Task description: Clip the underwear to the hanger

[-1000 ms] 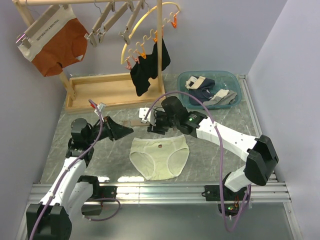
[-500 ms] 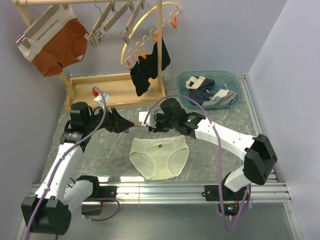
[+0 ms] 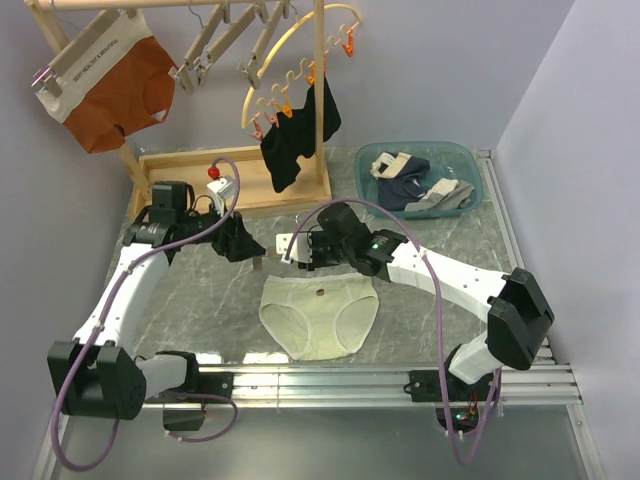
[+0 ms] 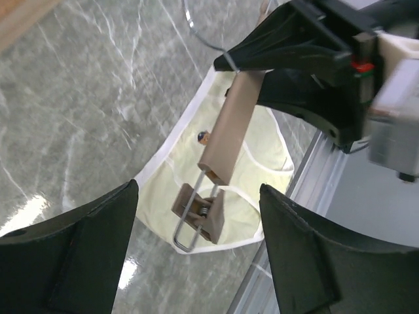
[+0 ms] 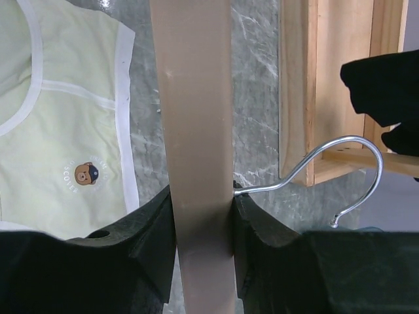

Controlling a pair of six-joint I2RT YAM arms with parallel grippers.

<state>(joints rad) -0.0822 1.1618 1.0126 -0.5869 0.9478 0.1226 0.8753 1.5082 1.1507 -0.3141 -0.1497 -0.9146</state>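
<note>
Right wrist view has the right gripper (image 5: 201, 210) closed on the hanger (image 5: 195, 118), one finger pressed to each flat side of the wooden bar just beside the root of the metal hook (image 5: 353, 138). The bar is lifted off the table and hangs over the underwear (image 5: 65, 131), which lies flat and face up with its waistband towards the far side (the small dark spot turns out to be a bear badge). The left gripper (image 4: 198, 196) stands wide apart and has hold of nothing. Its fingers frame the free end of the bar, where a brown clip (image 4: 200, 212) dangles on a wire loop above the cream fabric.

The step in hand looks like bringing clip and waistband together. To do it well, the right arm should hold the bar level and parallel to the waistband, low enough that the clip reaches the cloth. The left fingers should then pinch the clip's tail squarely so its mouth opens without twisting on the wire. The white hem should sit fully inside the mouth before release, since a shallow bite would probably slip.

The table (image 3: 200, 300) is grey marbled stone, smooth and slightly glossy, with a metal rail (image 3: 320, 380) along its near edge. Behind stand a wooden rack base (image 3: 200, 180), rust-orange briefs (image 3: 120, 95), a black garment (image 3: 295, 140), a yellow hoop (image 3: 290, 50) and a teal basin (image 3: 470, 160), all against pale lilac walls.
</note>
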